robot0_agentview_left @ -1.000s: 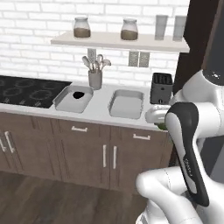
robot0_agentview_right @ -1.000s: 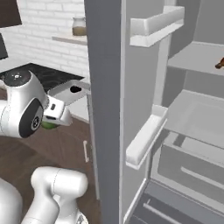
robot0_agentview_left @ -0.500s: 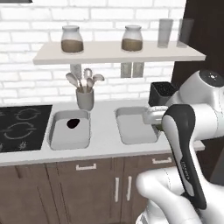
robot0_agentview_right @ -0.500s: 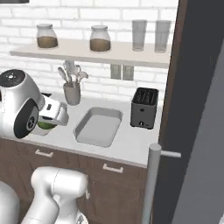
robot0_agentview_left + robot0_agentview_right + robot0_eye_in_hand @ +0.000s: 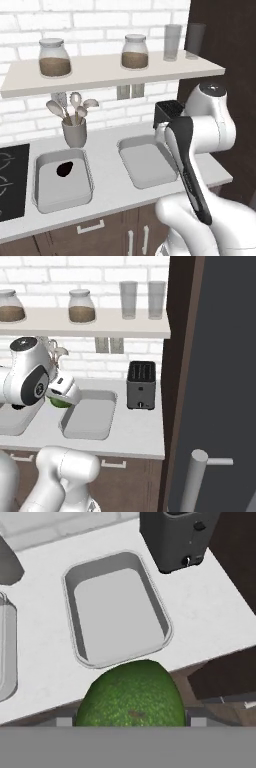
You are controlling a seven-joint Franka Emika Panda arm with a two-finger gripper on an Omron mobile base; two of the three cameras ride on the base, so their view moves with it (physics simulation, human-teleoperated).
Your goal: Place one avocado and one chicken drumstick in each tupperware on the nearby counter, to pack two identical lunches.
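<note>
My gripper (image 5: pixel 60 398) is shut on the bright green avocado (image 5: pixel 58 402), which bulges large at the bottom of the hand view (image 5: pixel 131 698). It hangs over the counter's front edge, just short of the empty right tupperware (image 5: pixel 117 607) (image 5: pixel 148 161) (image 5: pixel 90 415). In the left tupperware (image 5: pixel 62 181) lies the near-black avocado (image 5: pixel 64 169). The avocado shows between the fingertips in the hand view. Both chicken drumsticks are out of view.
A dark toaster (image 5: pixel 141 385) (image 5: pixel 175 534) stands on the counter (image 5: pixel 110 170) right of the empty tub. A grey cup of utensils (image 5: pixel 74 131) sits behind the left tub, a black cooktop (image 5: pixel 10 180) at far left. Overhead, a wall shelf (image 5: pixel 110 67) carries jars. A tall dark panel (image 5: pixel 220 381) rises on the right.
The whole picture has shifted: the base drove from the open fridge to the counter and closer to the tubs. The green avocado stays in the gripper.
</note>
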